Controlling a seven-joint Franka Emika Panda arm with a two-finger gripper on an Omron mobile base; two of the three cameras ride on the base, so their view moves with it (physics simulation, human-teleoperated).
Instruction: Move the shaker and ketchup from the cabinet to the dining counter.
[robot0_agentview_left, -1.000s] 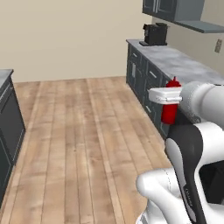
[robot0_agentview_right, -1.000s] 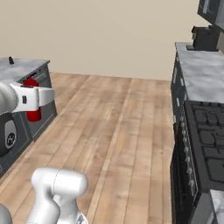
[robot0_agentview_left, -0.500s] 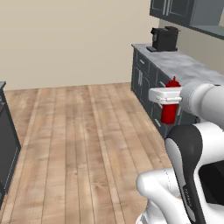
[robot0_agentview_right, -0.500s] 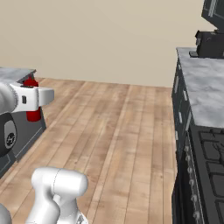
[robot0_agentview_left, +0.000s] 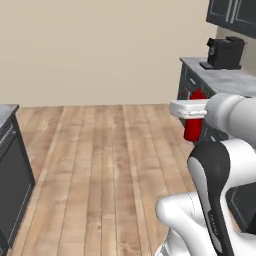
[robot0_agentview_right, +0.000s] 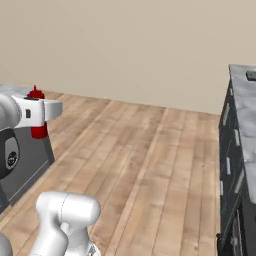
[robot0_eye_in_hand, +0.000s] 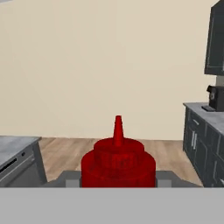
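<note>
Ketchup (robot0_agentview_left: 193, 126) stayed upright, clamped in the gripper (robot0_agentview_left: 189, 108) above the wooden floor (robot0_agentview_left: 105, 165), as the base had turned since a second earlier, swinging the coffee machine (robot0_agentview_left: 225, 52) and its counter (robot0_agentview_left: 220, 77) rightward.

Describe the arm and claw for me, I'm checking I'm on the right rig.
Glossy white rounded arm segments with dark grey joint bands, one at the elbow. The claw is a flat white rectangular block with a small dark mark on its side. No cables visible.

Slim red ketchup (robot0_agentview_left: 193, 126) bottle, upright, pointed nozzle up, held aloft above wood floor
</note>
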